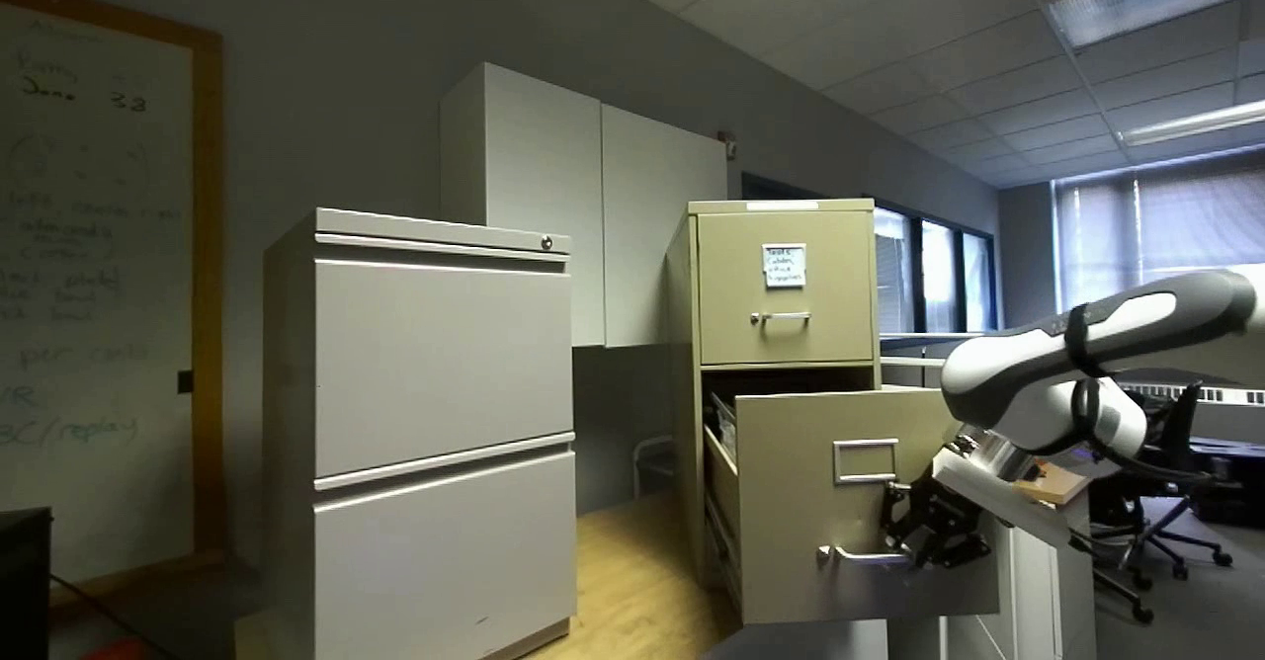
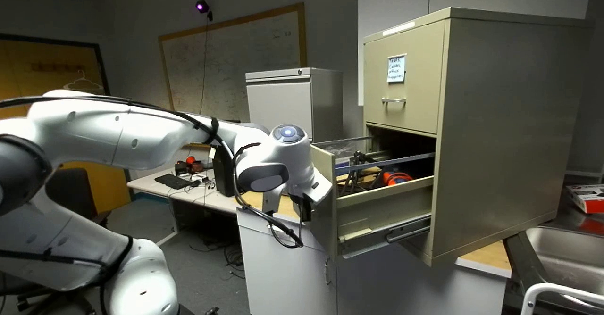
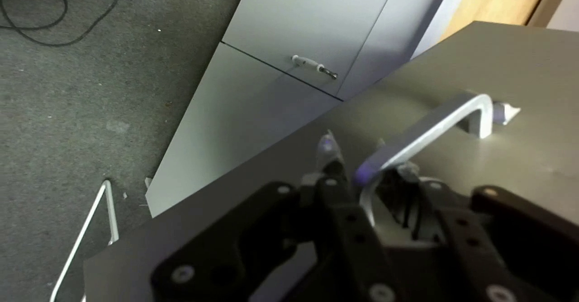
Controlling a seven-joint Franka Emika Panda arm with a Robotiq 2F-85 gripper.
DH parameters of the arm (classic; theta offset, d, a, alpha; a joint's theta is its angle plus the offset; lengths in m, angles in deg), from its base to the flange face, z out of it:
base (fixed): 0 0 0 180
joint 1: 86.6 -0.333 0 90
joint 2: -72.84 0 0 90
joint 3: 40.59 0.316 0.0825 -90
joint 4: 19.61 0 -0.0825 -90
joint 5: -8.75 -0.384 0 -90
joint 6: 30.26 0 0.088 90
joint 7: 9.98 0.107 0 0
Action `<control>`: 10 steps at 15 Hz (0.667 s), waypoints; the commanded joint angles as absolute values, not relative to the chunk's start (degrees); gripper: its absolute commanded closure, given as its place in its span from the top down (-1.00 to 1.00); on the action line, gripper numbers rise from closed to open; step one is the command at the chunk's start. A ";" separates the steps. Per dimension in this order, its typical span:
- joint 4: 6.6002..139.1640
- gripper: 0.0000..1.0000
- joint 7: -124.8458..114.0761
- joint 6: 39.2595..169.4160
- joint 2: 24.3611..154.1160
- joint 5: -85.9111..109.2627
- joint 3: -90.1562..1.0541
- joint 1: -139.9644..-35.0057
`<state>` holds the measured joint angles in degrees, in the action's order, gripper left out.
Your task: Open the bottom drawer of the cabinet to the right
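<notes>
Partly done, it seems, though slipping or tipping threatens.
The plain beige metal bottom drawer [image 1: 840, 517] juts well out of the tall beige metal filing cabinet [image 2: 495, 131]; a hard pull against its stop could tip that cabinet. The black 2-finger gripper [image 3: 367, 164] sits near 1 end of the bent silvery metal handle [image 3: 434, 130], so a sideways tug might make it slide off. Its fingers [image 3: 329, 155] straddle the bar; I cannot tell whether they clamp it. From the gripper, the handle runs toward 2 o'clock in the wrist view, the drawer front mostly toward 10 o'clock in an exterior view.
</notes>
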<state>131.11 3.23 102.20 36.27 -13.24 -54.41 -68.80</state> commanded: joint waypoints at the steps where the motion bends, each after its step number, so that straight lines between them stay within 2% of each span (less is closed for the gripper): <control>1: 138.13 0.14 2.35 100.32 30.98 -7.72 -50.98 -68.44; 6: 137.18 0.93 3.83 104.50 30.38 0.53 -47.36 -66.98; 10: 135.80 1.00 7.21 105.92 26.70 7.28 -44.23 -64.45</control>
